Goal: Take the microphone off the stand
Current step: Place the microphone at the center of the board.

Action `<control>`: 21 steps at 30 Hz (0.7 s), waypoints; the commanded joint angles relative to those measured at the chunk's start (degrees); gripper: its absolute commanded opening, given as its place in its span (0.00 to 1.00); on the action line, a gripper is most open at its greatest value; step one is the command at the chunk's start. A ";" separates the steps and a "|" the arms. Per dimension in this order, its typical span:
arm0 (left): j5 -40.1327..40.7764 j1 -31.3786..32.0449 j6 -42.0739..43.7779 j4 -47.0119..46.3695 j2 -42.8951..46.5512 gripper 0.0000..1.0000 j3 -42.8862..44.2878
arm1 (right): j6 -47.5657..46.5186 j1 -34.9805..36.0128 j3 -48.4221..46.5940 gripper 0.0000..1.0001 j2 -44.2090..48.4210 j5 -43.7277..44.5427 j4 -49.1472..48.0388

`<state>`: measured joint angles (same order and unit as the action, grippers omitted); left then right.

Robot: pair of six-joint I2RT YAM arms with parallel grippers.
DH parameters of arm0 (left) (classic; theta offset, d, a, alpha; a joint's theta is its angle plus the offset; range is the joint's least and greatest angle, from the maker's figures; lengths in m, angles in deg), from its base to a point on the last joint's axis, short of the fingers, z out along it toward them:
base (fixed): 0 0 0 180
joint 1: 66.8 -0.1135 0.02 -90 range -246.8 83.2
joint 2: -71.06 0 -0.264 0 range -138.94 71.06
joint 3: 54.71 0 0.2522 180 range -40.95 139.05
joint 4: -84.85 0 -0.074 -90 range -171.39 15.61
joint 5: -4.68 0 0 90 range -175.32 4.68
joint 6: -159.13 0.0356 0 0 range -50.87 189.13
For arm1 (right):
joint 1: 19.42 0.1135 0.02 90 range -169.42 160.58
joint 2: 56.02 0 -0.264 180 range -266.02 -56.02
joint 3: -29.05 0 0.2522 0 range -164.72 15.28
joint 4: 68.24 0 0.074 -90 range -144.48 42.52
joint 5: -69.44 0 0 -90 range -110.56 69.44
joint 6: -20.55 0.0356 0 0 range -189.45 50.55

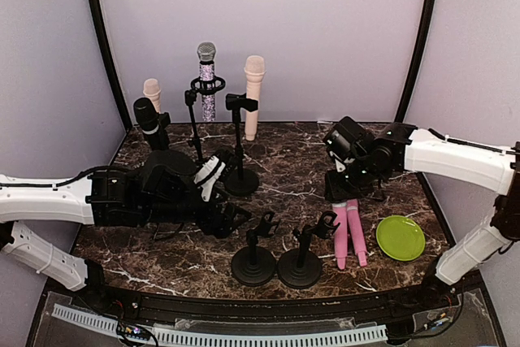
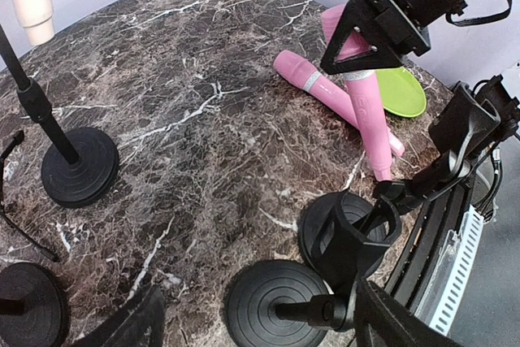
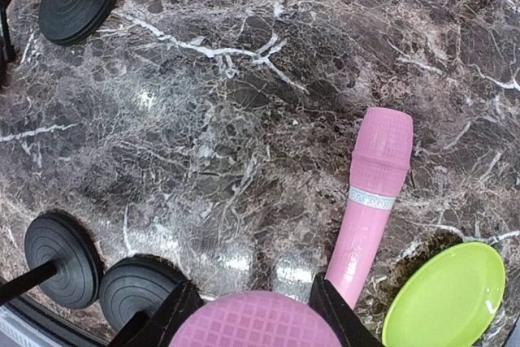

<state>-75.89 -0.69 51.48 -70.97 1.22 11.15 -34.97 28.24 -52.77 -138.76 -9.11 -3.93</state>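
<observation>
Main risk is the release. The right gripper [image 1: 351, 188] has its jaws pinching the pink mic [image 2: 367, 111] just below the head, tail angled down toward the near edge. In the left wrist view that tail crosses over the second pink mic [image 3: 370, 201], which lies flat on the table [image 1: 292, 160]. If it lets go like that, I'd expect the round body to slide off the other one and roll, either right into the green plate [image 1: 400, 238] or left into the nearest empty stand [image 1: 301, 264]. I can't tell whether the tail tip is touching the marble. If it isn't, a drop adds bounce. The second risk is the left gripper [image 1: 230, 215]. Its jaws are spread wide with nothing in them, and it's parked high above the stand bases. A careless swing could clip the tall stand [image 1: 241, 176] and tip the peach mic [image 1: 254, 95] it carries. The black mic [image 1: 146, 119], glitter mic [image 1: 207, 71] and small beige mic [image 1: 152, 91] are clustered far left too, so that area is tight. The task mic is all pink plastic with a gridded dome head, a pale band below it and a tapered smooth handle. It's already out of its clip, right of centre and just left of the plate.
</observation>
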 commanded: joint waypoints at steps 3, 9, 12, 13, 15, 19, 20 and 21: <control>0.54 -0.10 -1.94 0.43 2.73 0.82 -1.68 | 0.57 -0.28 -1.05 0.39 -7.83 6.19 -8.85; 1.77 -0.10 -2.82 1.56 5.15 0.82 -2.97 | 1.09 -0.63 -1.22 0.40 -13.65 7.75 -14.04; 2.02 -0.10 -3.26 1.58 6.27 0.82 -3.74 | 1.05 -0.85 -1.41 0.41 -16.40 8.05 -15.58; 2.02 -0.10 -3.44 1.59 6.75 0.82 -4.06 | 0.97 -0.94 -1.65 0.41 -17.63 8.07 -15.83; 1.98 -0.10 -3.59 1.51 7.41 0.82 -4.44 | 0.89 -1.11 -2.40 0.41 -19.30 8.36 -16.15; 2.34 -0.10 -3.92 2.25 8.41 0.82 -4.84 | 0.80 -1.73 -3.85 0.41 -21.70 9.44 -16.23; 2.43 -0.10 -3.99 2.38 8.80 0.82 -5.04 | 0.72 -2.00 -4.06 0.42 -22.18 9.58 -16.34; 2.41 -0.10 -4.11 2.52 9.00 0.82 -5.19 | 0.73 -2.30 -4.22 0.43 -22.58 9.64 -16.56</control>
<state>-74.34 -0.69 48.42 -69.90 8.24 6.89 -34.82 27.15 -54.84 -159.76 -2.51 -16.98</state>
